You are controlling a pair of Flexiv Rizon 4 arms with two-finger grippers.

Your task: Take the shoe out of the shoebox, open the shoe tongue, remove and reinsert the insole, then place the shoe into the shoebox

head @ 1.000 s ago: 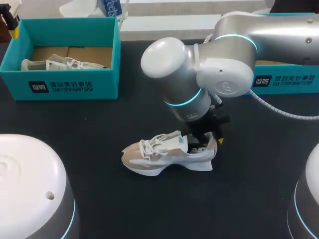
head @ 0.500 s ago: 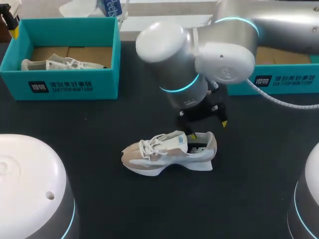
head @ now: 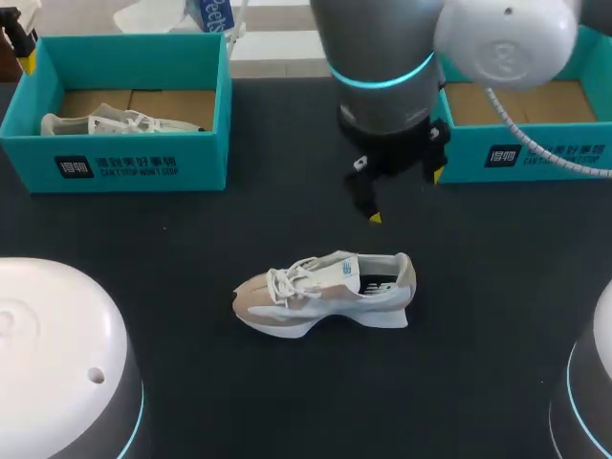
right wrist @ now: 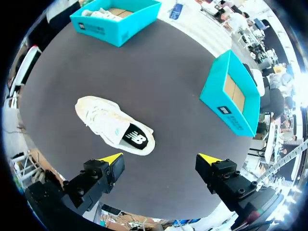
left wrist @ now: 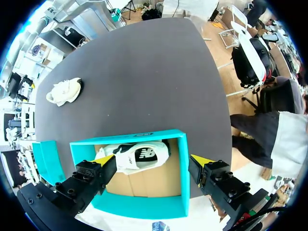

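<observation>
A beige and white shoe (head: 325, 292) lies on its sole mid-table, toe to the left, nothing touching it. Its black insole (right wrist: 135, 137) shows in the heel opening. My right gripper (head: 405, 197) hangs open above and behind the shoe's heel, well clear of it; in the right wrist view the shoe (right wrist: 115, 126) lies ahead of the right gripper (right wrist: 161, 161). An empty teal shoebox (head: 521, 153) stands at the back right. My left gripper (left wrist: 154, 161) is open, high over a teal shoebox (left wrist: 178, 192) holding another shoe (left wrist: 137, 158).
The teal box at the back left (head: 120, 163) holds a second shoe (head: 115, 122). My arms' white bases (head: 57, 354) fill the front corners. Black tabletop (head: 191, 229) lies bare around the middle shoe.
My right gripper has opened at the shoe's heel, risen and drawn back toward the far side. The shoe has stayed in place on the table.
</observation>
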